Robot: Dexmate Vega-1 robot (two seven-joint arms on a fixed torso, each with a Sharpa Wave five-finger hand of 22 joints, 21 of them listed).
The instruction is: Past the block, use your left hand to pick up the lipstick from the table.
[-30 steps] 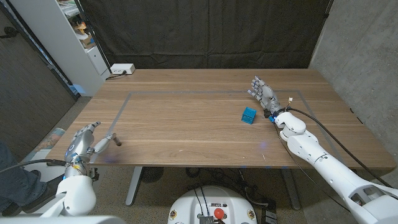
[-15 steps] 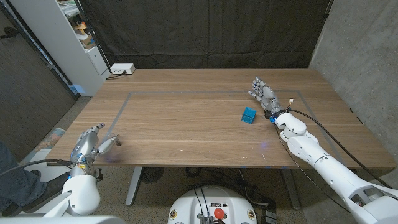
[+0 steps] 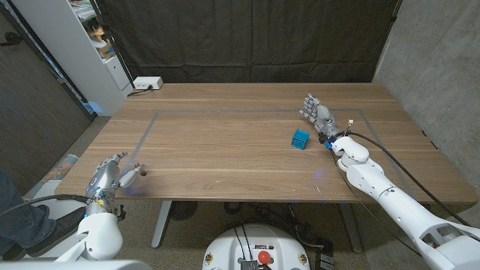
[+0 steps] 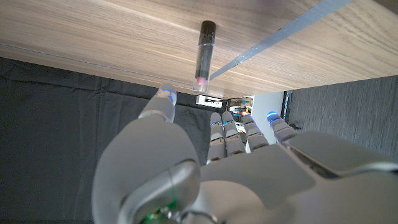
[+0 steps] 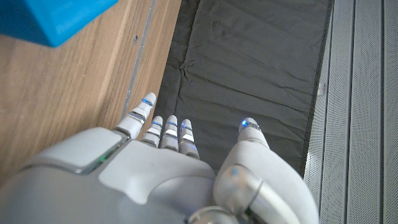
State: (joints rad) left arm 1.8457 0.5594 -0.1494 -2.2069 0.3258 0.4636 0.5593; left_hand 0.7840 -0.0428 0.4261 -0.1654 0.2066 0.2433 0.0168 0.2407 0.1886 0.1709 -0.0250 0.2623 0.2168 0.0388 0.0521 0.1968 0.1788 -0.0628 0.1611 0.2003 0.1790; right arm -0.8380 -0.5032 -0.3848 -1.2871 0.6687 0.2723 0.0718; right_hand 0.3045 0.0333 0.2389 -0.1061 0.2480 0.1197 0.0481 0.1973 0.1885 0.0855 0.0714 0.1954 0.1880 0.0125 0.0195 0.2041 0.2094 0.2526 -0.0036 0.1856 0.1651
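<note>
The lipstick [image 3: 135, 174], a slim tube with a dark cap, lies on the table near the front left corner. In the left wrist view the lipstick [image 4: 204, 56] rests on the wood next to the grey tape line. My left hand [image 3: 105, 181] hovers at the table's front edge just left of it, fingers apart, holding nothing. The left hand [image 4: 236, 168] has its thumb tip close to the tube's pale end, apart from it. The blue block [image 3: 300, 138] sits far off at the right middle. Just behind it my right hand [image 3: 316, 112] is open with spread fingers. The right wrist view shows the block [image 5: 56, 18] beside the right hand [image 5: 155, 168].
A grey tape line [image 3: 225, 112] outlines a rectangle on the wooden table [image 3: 225, 150]. A white power strip [image 3: 146, 83] lies at the back left corner. A white shelf [image 3: 94, 45] stands past the table's left side, and a black curtain hangs behind.
My left hand has sunk slightly at the table's front edge, staying beside the lipstick. The block and the right hand have not moved.
</note>
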